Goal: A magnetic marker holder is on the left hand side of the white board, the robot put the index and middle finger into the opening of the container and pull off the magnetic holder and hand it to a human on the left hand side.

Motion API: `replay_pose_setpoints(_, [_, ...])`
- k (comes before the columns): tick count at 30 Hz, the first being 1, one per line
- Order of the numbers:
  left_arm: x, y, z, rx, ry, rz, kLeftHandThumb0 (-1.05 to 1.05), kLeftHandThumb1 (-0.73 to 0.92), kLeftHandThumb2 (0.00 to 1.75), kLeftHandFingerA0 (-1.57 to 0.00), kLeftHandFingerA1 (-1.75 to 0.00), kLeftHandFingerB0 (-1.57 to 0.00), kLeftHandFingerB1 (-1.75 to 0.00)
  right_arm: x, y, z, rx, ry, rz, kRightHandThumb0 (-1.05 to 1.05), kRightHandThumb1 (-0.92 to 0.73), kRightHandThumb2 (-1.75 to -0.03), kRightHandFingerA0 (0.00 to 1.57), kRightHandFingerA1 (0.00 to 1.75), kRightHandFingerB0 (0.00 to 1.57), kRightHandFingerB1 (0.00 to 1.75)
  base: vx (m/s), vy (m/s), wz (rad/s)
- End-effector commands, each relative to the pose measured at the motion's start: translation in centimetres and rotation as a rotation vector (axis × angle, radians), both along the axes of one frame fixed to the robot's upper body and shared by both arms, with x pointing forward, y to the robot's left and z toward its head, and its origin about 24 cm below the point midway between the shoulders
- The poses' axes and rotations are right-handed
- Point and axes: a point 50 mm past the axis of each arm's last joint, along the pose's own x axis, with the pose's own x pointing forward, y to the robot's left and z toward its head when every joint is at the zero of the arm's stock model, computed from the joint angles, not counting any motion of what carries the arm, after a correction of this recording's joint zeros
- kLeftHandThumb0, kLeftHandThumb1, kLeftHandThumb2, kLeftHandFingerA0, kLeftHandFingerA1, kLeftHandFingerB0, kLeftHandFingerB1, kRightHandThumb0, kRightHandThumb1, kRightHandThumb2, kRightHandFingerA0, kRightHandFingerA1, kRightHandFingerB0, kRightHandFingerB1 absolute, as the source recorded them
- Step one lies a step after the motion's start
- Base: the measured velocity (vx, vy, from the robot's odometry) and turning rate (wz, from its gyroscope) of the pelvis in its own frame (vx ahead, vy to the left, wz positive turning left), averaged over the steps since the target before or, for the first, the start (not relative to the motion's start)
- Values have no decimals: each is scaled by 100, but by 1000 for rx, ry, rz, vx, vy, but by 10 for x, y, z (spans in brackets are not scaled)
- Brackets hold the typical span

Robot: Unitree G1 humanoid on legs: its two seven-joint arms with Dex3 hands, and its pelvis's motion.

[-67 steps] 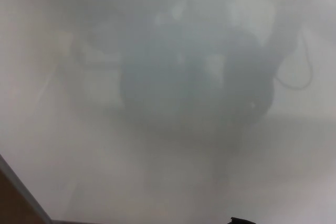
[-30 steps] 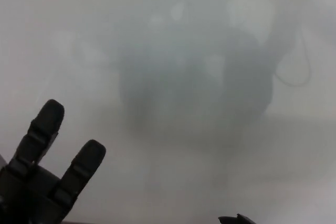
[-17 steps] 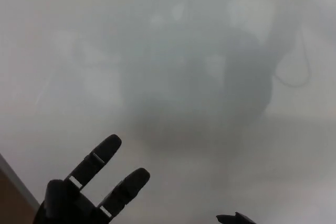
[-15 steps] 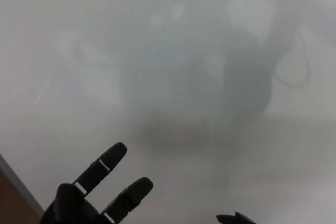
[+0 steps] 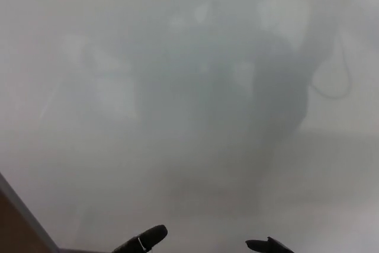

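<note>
1. The robot's left hand [image 5: 144, 242] shows only as one black fingertip with a pale band, poking up from the bottom edge just left of centre. So little of it is in view that I cannot tell whether it is released, clenched or holding anything.
2. Left of that fingertip, at the bottom-left corner, runs the grey metal frame edge of the whiteboard [image 5: 23, 214], slanting down to the right, with a brown surface beyond it.
3. The glossy white whiteboard surface [image 5: 177, 57] fills nearly the whole view. It carries only blurred, dark reflections, among them a thin looping line at the upper right.
4. The magnetic marker holder cannot be seen anywhere here, so I can say nothing of its colour, shape or which way its long axis lies.
5. Going by the task sentence, the holder sits on the board's left side. My judgement is that it lies beyond the view to the left of the fingertip, and that the left hand is the nearer one for the reach.
6. At the bottom edge right of centre, a small black tip of the right hand [image 5: 267, 245] peeks in; its state cannot be told either.
</note>
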Motion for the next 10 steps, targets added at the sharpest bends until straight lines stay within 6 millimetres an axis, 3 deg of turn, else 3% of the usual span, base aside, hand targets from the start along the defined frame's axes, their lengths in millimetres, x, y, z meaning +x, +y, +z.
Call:
replay_pose_setpoints(1, [-11, 34, -30, 800, -142, -187, -74, 47, 85, -51, -57, -21, -42, -3, -13, 0, 80, 36, -69, -50, -52, -85, 76, 74, 37, 57, 0, 0, 0])
replay_pose_setpoints(2, [-12, 34, -30, 814, -152, -195, -72, 60, 59, -52, -43, -27, -30, -4, -13, 0, 76, 36, -66, -50, -52, -86, 76, 74, 37, 57, 0, 0, 0])
replay_pose_setpoints(4, [-15, 34, -31, 837, -169, -209, -69, 60, 59, -60, -49, -26, -29, -5, -13, -1, 71, 36, -63, -49, -52, -85, 76, 74, 37, 57, 0, 0, 0])
replay_pose_setpoints(7, [-16, 33, -32, 846, -171, -211, -69, 60, 59, -55, -46, -26, -29, -6, -13, -2, 69, 41, -65, -49, -52, -85, 76, 74, 38, 57, 0, 0, 0])
replay_pose_setpoints(8, [-16, 33, -33, 856, -166, -215, -69, 59, 59, -72, -55, -26, -29, -6, -13, -2, 65, 37, -64, -48, -52, -85, 76, 74, 38, 57, 0, 0, 0])
replay_pose_setpoints(10, [-16, 32, -33, 865, -168, -218, -69, 59, 59, -71, -56, -26, -30, -6, -13, -2, 64, 36, -63, -47, -51, -84, 77, 75, 39, 57, 0, 0, 0])
